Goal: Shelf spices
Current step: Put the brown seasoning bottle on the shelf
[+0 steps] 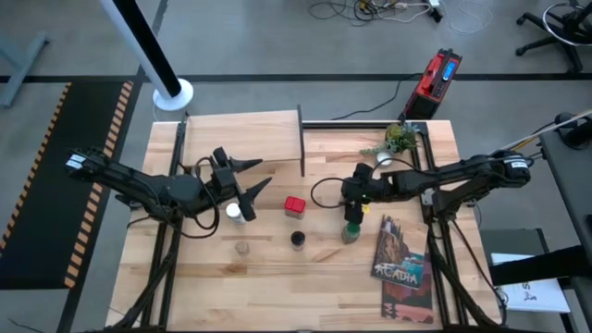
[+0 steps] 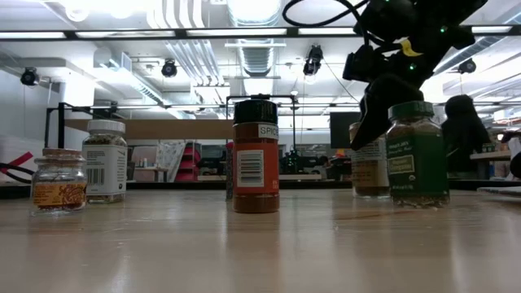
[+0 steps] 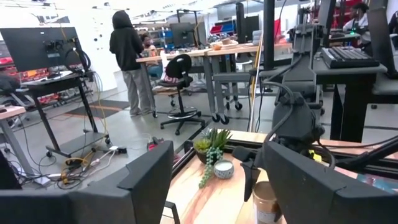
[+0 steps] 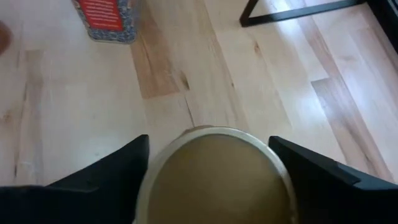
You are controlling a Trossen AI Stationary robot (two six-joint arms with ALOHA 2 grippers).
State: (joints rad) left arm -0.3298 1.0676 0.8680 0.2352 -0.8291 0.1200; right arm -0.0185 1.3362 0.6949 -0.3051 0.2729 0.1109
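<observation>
The shelf (image 1: 242, 141) stands at the table's far left. My right gripper (image 1: 354, 205) reaches down over the tan canister (image 4: 214, 171), which stands on the table just beyond the green-lidded jar (image 1: 351, 231); in the low view the canister (image 2: 370, 172) shows behind that jar (image 2: 417, 155). The red tin (image 1: 294, 205), dark-capped brown jar (image 1: 297, 240) and white-capped jar (image 1: 234, 212) stand on their bases mid-table. My left gripper (image 1: 259, 176) hovers open above the white-capped jar, pointing toward the table's right edge, with nothing between its fingers. My right gripper has the tan canister's top rim (image 4: 273, 155) between its two fingers, one finger on each side. The fingers (image 2: 376, 110) come from above, slanting down. The canister stands upright with its base on the table.
A small clear jar (image 1: 242, 248) stands near the front left. A potted plant (image 1: 400, 137) sits at the far right, an "Acadia" book (image 1: 400, 264) at the near right. A black cable (image 1: 324, 194) loops beside the right gripper. People stand in the room beyond the table.
</observation>
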